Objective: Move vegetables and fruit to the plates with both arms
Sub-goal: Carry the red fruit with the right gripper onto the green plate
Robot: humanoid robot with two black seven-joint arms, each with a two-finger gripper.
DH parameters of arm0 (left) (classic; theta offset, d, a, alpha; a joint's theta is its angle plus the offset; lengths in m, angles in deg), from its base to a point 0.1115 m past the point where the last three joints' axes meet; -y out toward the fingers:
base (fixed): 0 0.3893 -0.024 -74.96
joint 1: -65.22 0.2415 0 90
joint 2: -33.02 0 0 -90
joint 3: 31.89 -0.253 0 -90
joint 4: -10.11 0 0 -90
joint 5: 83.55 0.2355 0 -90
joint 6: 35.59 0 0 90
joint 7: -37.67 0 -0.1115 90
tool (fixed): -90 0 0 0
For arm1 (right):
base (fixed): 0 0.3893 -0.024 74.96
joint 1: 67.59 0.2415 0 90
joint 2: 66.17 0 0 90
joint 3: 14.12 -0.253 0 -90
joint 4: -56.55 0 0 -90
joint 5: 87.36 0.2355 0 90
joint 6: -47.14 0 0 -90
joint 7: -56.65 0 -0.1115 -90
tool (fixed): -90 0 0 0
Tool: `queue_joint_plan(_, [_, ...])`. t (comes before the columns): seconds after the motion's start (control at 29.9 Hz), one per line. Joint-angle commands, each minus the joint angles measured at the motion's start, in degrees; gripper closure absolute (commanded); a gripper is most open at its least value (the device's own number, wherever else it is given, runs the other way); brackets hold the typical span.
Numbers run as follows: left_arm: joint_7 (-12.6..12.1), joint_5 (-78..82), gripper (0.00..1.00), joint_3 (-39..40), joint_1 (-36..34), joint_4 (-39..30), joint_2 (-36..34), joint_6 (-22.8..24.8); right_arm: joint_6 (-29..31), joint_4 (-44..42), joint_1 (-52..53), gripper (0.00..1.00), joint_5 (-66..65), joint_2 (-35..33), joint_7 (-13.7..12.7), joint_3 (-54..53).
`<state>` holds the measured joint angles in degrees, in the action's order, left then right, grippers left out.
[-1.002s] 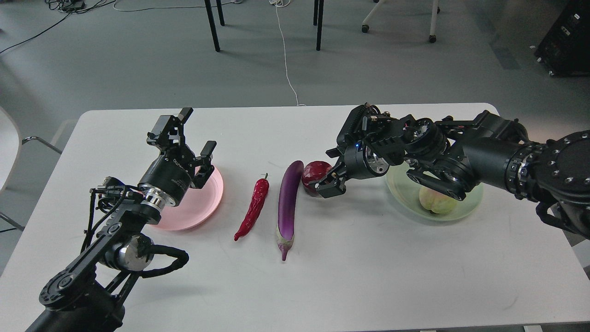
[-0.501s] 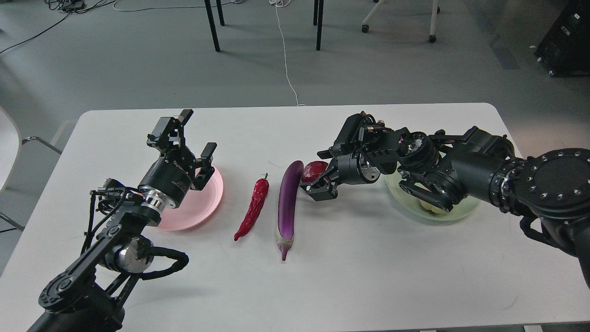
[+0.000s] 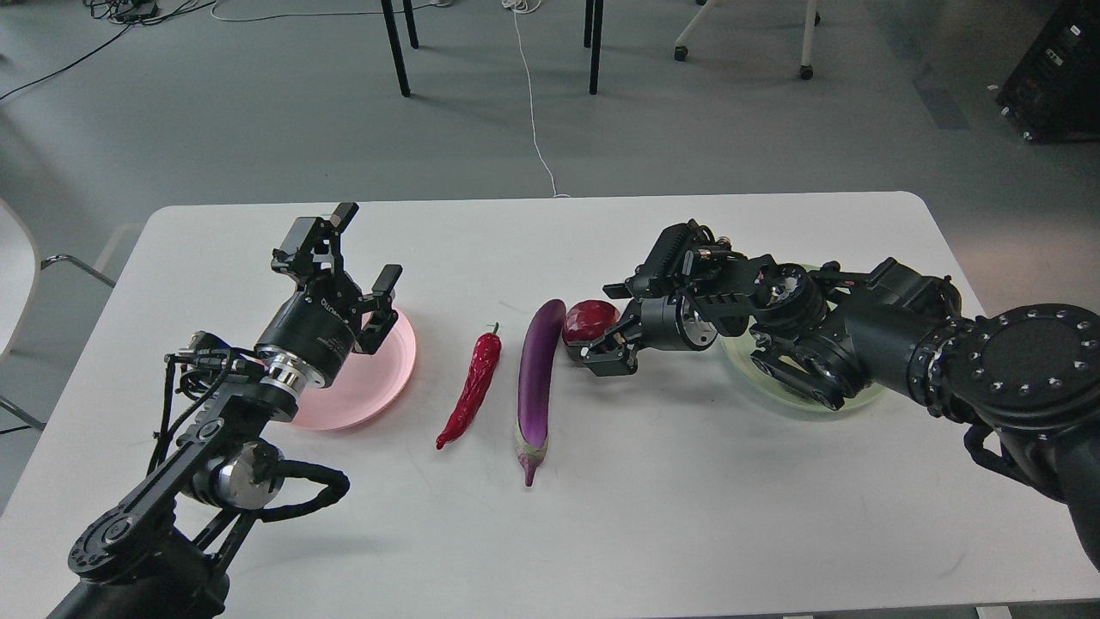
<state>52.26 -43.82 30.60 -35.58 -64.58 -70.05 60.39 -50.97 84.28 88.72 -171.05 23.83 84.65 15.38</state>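
Because the pomegranate [image 3: 589,319] sits touching the far end of the eggplant [image 3: 538,378], the worry I have is that my right gripper [image 3: 605,351], coming in low from the right, shoves the fruit into the eggplant instead of straddling it; a round, faceted thing like that would likely roll or skid on the white table [image 3: 687,516], and the eggplant could swing toward the red chili pepper [image 3: 472,389] lying just beside it. A grasp set too low or off-centre might also squirt the fruit out as the fingers close. The right arm also reaches across the pale green plate [image 3: 748,365], hiding most of it, so I cannot see what lies in it, and a careless sweep back could clip its rim. As for the right gripper, it sits at the near right side of the pomegranate, with its fingers spread almost fully and the fruit between them, not yet gripped; whether a fingertip is touching the skin I cannot tell from this angle. My left gripper [image 3: 365,249] hangs above the far edge of the pale pink plate [image 3: 361,387], fingers spread wide, holding nothing and touching nothing. That plate shows no food on its visible part; both vegetables lie on the table between the two plates.
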Motion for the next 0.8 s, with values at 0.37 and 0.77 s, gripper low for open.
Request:
queue_joint_plan(0.37, [0.0,0.1,0.02,0.1,0.8,-1.0,-0.3,-0.1,-1.8,0.9,0.1,0.57,1.5,0.0,0.0,0.4])
queue_joint_plan(0.77, [-0.1,0.0,0.02,0.0,0.8,-1.0,-0.1,0.0,-1.7,21.5,13.7,0.52,0.3,-24.6,0.0,1.4])
